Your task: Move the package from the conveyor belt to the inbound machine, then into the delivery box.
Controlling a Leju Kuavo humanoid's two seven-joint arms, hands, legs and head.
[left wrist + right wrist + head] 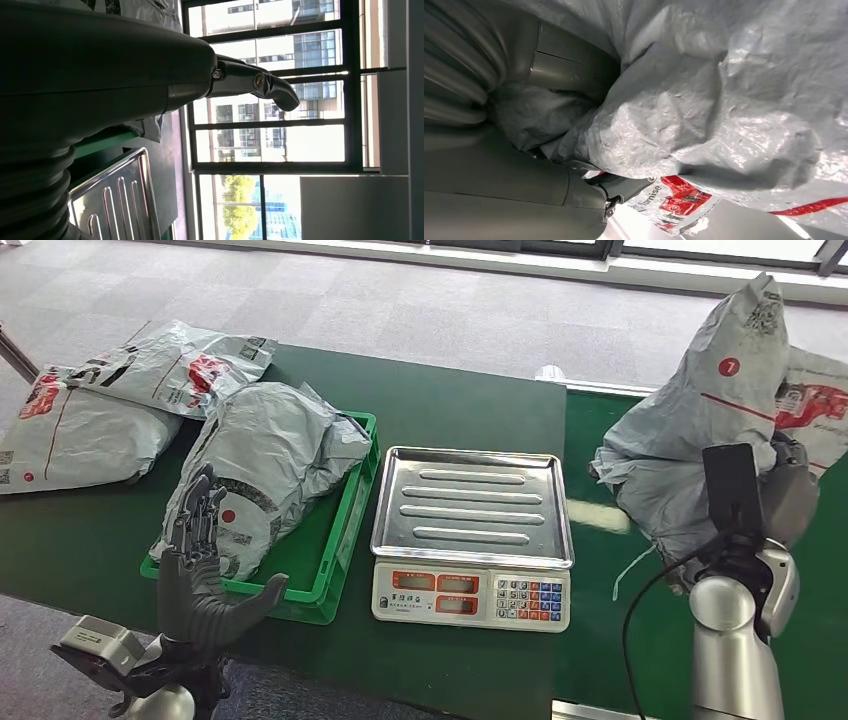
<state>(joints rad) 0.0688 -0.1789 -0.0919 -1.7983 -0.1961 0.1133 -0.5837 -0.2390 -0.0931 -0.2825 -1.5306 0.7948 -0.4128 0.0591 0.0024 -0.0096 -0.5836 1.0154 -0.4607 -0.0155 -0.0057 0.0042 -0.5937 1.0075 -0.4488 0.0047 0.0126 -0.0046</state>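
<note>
Your right hand (775, 485) gripped the grey package (715, 410) above the conveyor belt (600, 455); left hand (205, 575) hung released. You needed to carry it level onto the scale tray (470, 505).

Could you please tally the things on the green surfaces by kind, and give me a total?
Grey mail packages: 4: two stacked at far left, one in the crate, one gripped by the right hand
Green crates: 1
Scales: 1
Total: 6
</note>
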